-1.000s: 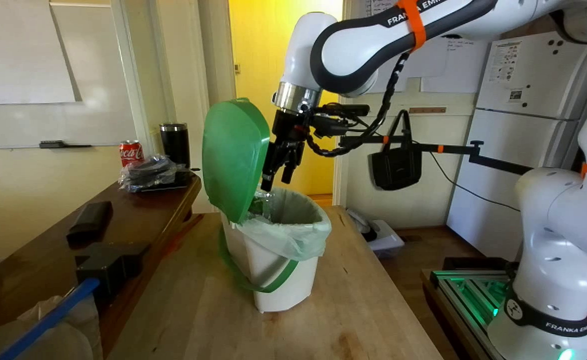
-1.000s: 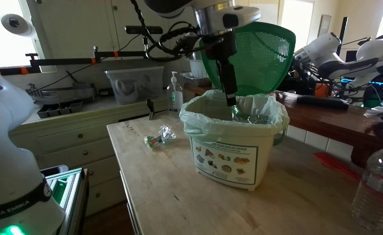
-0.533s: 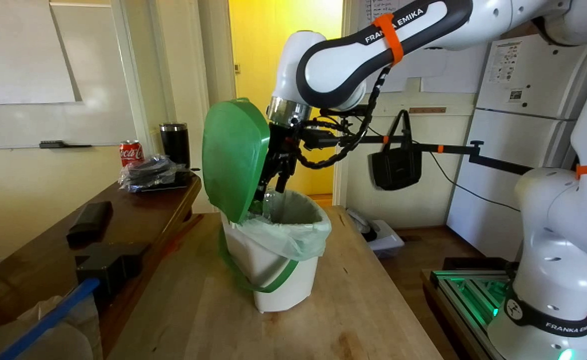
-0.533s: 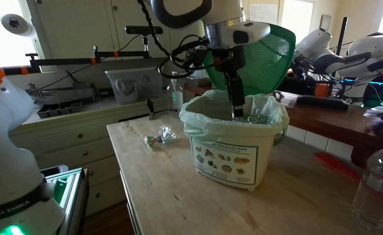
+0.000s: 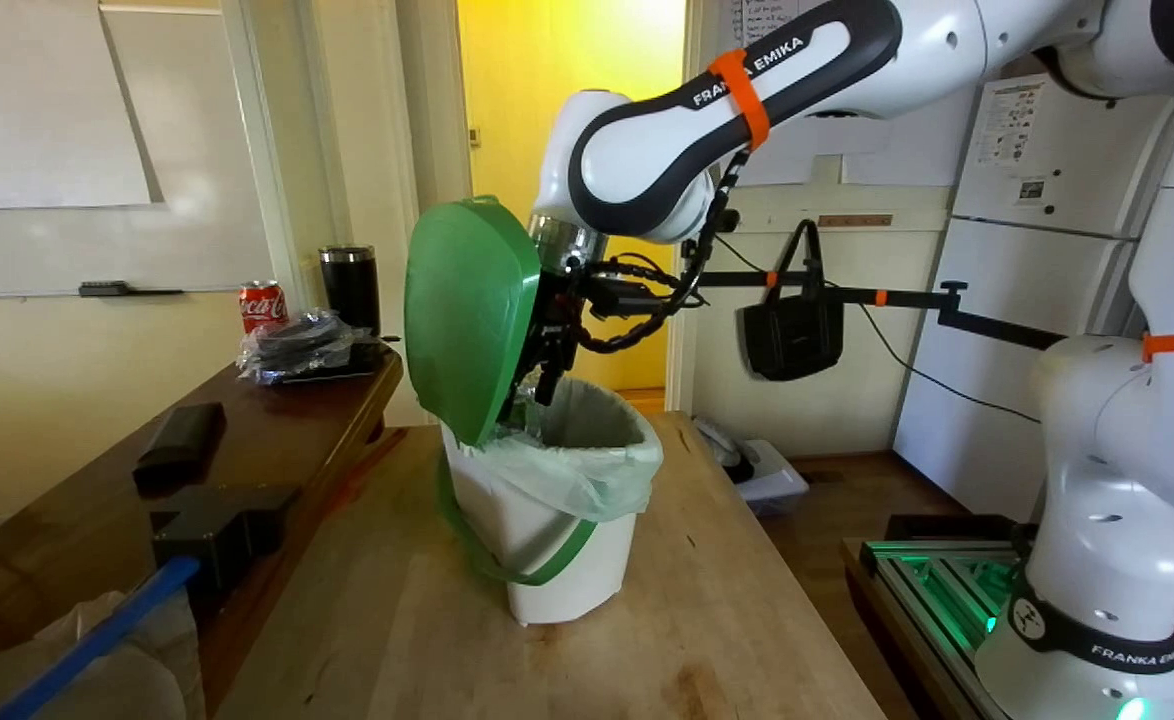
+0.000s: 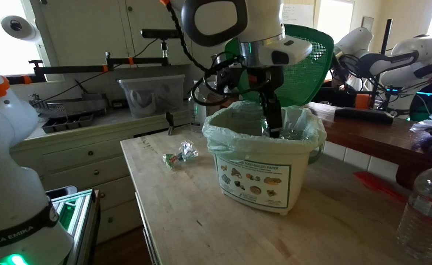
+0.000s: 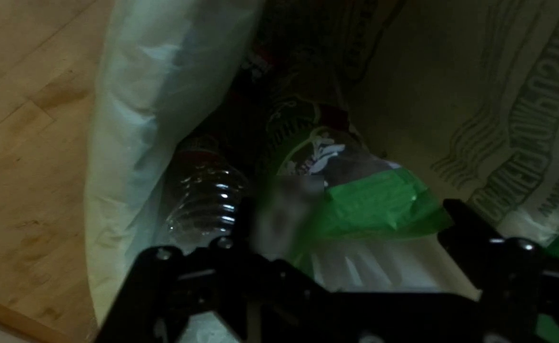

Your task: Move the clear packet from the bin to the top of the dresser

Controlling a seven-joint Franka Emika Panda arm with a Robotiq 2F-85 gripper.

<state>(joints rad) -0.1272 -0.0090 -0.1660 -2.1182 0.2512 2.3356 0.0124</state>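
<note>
Lowered my gripper (image 7: 351, 213) into the compost bin (image 6: 256, 176); jaws apart
Center green-banded clear packet (image 7: 382, 204); pinch without snagging liner (image 7: 134, 124).

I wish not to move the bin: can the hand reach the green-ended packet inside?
Probably yes: the lid stands raised, and in the wrist view the open hand seems to straddle the packet; a clear bottle nearby may hinder closing.
</note>
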